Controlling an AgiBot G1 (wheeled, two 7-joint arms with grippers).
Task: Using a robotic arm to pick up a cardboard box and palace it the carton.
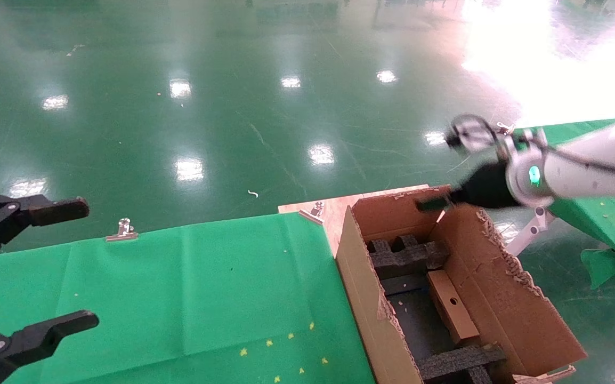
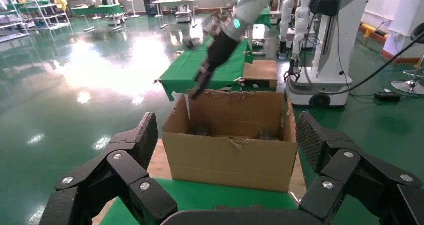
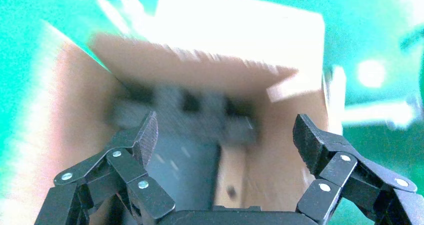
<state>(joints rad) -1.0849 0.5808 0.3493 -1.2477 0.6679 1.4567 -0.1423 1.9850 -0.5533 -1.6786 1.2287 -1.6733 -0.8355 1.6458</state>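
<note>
- Hanging at the near left edge of the green-clothed worktop (image 1: 190,288), the left gripper (image 1: 41,266) is parked with its black jaws spread wide and nothing between them; it looks idle, kept clear of the work on the other side.
- Beside the worktop on the right stands the carton (image 1: 504,298), a long brown corrugated container with ragged, torn flap edges, its open top facing up so that things can be lowered in.
- Inside it, black foam dividers (image 1: 403,253), blocky and rough-textured, sit at the near and far ends, probably to keep the contents from sliding.
- The cardboard box (image 1: 452,305) lies in the carton between those foam pieces, close along the right wall; it is a small, flat, rectangular piece with a round hole in its narrow upper face. Judging by this, the placing looks done.
- Farther off, above the carton's far end, the robotic arm (image 1: 590,168), white with a black wrist, carries the right gripper (image 3: 225,135); its jaws are wide apart and hold nothing, as the right wrist view shows.
- Beyond lies a glossy green floor (image 1: 233,106).
</note>
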